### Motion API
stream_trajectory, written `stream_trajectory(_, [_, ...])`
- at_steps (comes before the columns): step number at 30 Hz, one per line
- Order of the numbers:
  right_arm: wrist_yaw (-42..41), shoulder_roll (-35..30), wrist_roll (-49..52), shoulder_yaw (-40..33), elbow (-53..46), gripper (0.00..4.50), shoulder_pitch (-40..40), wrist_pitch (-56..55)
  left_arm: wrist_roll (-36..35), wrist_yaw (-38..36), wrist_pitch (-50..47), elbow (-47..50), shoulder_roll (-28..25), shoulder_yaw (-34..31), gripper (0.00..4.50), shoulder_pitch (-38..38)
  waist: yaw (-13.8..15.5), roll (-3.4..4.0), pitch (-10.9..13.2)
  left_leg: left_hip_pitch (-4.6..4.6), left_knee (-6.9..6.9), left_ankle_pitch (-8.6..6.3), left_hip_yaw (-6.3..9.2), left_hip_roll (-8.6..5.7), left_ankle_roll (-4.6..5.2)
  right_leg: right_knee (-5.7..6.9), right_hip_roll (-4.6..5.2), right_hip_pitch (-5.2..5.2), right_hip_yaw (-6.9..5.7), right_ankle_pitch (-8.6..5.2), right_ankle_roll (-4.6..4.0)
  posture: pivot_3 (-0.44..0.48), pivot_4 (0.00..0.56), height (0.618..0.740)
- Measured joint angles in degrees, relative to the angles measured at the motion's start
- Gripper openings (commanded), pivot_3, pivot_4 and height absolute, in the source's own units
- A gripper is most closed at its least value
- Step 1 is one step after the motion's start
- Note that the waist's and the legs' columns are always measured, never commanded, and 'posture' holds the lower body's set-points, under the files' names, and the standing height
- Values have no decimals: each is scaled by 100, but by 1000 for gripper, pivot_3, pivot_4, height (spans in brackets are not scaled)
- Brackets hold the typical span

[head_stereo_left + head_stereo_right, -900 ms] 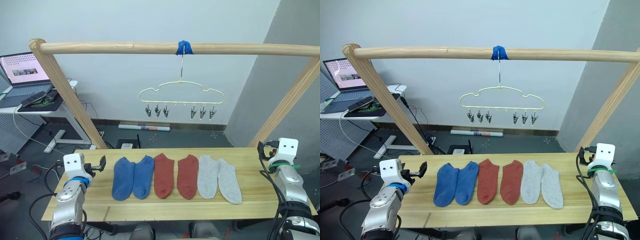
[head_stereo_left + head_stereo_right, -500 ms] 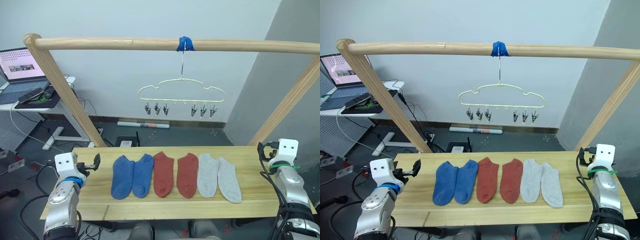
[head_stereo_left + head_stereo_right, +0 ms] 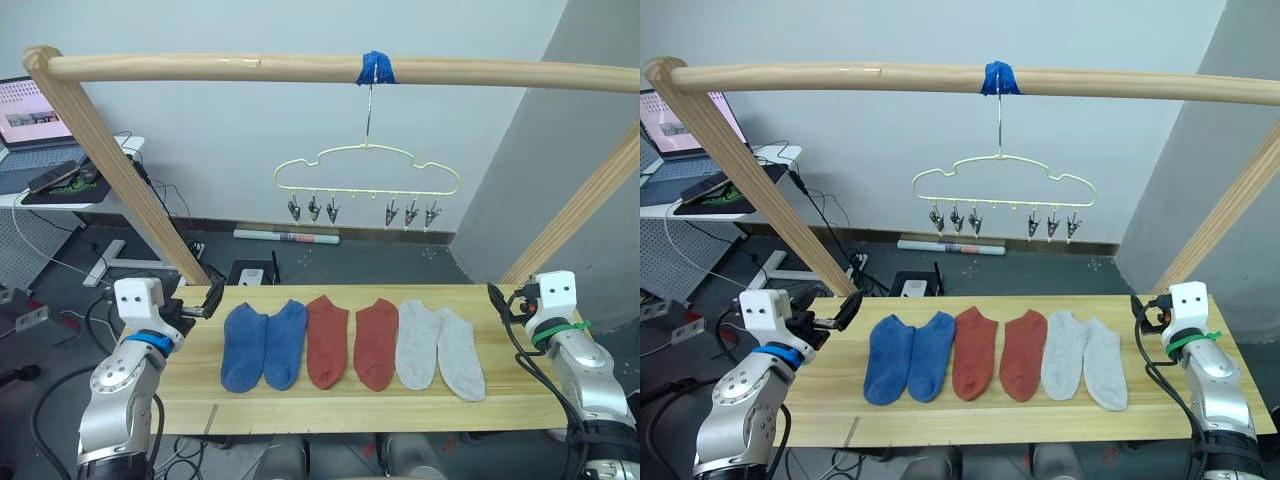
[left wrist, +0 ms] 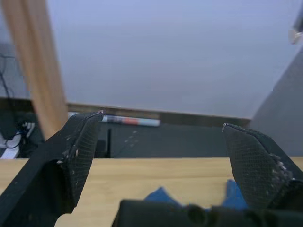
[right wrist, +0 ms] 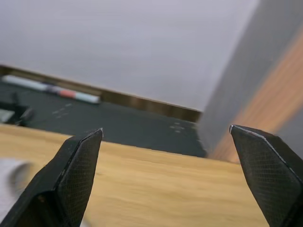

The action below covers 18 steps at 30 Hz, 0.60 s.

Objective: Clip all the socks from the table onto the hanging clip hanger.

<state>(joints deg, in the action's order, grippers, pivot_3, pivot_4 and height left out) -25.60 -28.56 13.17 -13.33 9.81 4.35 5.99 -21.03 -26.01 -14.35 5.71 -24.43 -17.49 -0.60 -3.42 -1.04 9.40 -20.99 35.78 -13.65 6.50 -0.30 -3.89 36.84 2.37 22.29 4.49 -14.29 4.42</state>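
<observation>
Six socks lie side by side on the light-wood table (image 3: 520, 398): two blue socks (image 3: 264, 345), two red socks (image 3: 351, 342) and two light grey socks (image 3: 438, 347). Above them the cream clip hanger (image 3: 367, 166) hangs from the rail, its metal clips (image 3: 312, 210) holding nothing. My left gripper (image 3: 212, 297) hovers open over the table's left end, just left of the blue socks (image 4: 159, 194). Over the right end my right gripper (image 3: 496, 303) is open, a short way right of the grey socks.
The round wooden rail (image 3: 250, 67) spans the scene on slanted posts (image 3: 115, 175) at both table ends, with blue tape (image 3: 378, 68) at the hanger hook. A side desk with a laptop (image 3: 28, 112) stands far left. Cables lie on the floor.
The camera has shifted. My left gripper has risen and come a little closer to the blue socks. My right gripper has swung inward toward the grey socks. The socks have not moved.
</observation>
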Motion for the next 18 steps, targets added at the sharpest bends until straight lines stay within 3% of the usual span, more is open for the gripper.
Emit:
stream_trajectory(3, [-322,-59,220,53,-547,4500,-123,270,-71,-53,-179,280,-69,62,4482,131,-9,-8,35,0,0,-3,0,1,-4,-1,0,1,-1,-2,-1,-113,168,740])
stream_trajectory(7, [-1068,-223,1172,445,-2142,4500,-320,1207,-137,62,-444,325,-60,145,4482,742,-71,-18,166,-13,9,-4,2,16,-5,2,-7,6,-11,-2,-1,-141,181,740])
stream_trajectory(11, [-1160,-14,1921,963,-3303,4500,412,1994,-96,231,-520,368,276,531,4482,1312,-168,-37,208,-23,9,-7,2,13,-11,-8,-6,6,-12,1,5,-160,189,740])
stream_trajectory(15, [-921,263,2061,1280,-3640,4500,1122,2332,-20,300,-522,327,438,816,4482,1550,-217,-67,232,-100,10,-11,11,23,-17,4,-15,93,-25,16,28,-170,192,740])
stream_trajectory(18, [-840,356,1941,1506,-3634,4500,1391,2380,25,378,-487,254,458,817,4482,1758,-212,-60,239,-138,14,-10,27,22,-17,9,-15,122,-38,36,-4,-171,192,740])
